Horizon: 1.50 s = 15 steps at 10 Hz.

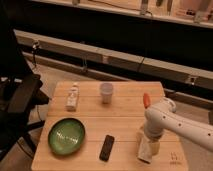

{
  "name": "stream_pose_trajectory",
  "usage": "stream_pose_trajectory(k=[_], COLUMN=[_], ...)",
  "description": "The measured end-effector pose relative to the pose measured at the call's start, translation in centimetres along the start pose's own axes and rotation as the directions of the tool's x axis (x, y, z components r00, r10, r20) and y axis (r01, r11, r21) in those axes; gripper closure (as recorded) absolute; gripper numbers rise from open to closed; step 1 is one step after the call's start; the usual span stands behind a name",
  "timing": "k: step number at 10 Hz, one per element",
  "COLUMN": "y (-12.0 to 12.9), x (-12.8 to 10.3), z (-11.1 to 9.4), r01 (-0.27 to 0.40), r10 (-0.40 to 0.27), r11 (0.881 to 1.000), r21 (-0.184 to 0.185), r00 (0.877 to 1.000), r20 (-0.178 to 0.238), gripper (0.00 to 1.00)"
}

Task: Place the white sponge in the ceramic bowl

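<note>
The ceramic bowl (66, 135), wide, shallow and glossy green, sits at the front left of the wooden table (125, 115). The white sponge (144, 150), a small off-white block, lies at the table's front right, under the end of my white arm (170, 124). My gripper (148, 144) points down onto or right over the sponge, and the arm hides where they meet. The sponge is far from the bowl, with the remote between them.
A black remote (106, 147) lies between bowl and sponge. A small white cup (106, 92) stands at the back middle. A whitish labelled bottle-shaped item (73, 97) lies at the back left. An orange object (146, 100) is behind my arm. A dark chair (17, 100) stands left of the table.
</note>
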State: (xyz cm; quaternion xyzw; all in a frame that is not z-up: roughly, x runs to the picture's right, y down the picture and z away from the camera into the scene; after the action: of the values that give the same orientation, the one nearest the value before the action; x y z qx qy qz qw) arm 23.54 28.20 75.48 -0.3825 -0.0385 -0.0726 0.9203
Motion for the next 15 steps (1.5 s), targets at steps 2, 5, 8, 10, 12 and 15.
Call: stream_pose_trajectory(k=[2,5,8,10,12,15], y=[0.3,1.3,2.2,2.3,2.2,2.2], x=[0.3,0.2,-0.6,-0.9,-1.0,-1.2], z=[0.6,2.3,3.8,4.1,3.8,3.5], r01=[-0.004,-0.011,-0.017,-0.018,-0.015,-0.008], r10=[0.004,0.012,0.018,0.017,0.014,0.008], r11=[1.0,1.0,1.0,1.0,1.0,1.0], r21=[-0.013,-0.015,-0.004,0.003,0.005,0.002], r00=[1.0,0.998,0.992,0.99,0.99,0.99], r20=[0.025,0.07,0.126,0.143,0.143,0.143], gripper=[0.2,0.2,0.32,0.51,0.72,0.99])
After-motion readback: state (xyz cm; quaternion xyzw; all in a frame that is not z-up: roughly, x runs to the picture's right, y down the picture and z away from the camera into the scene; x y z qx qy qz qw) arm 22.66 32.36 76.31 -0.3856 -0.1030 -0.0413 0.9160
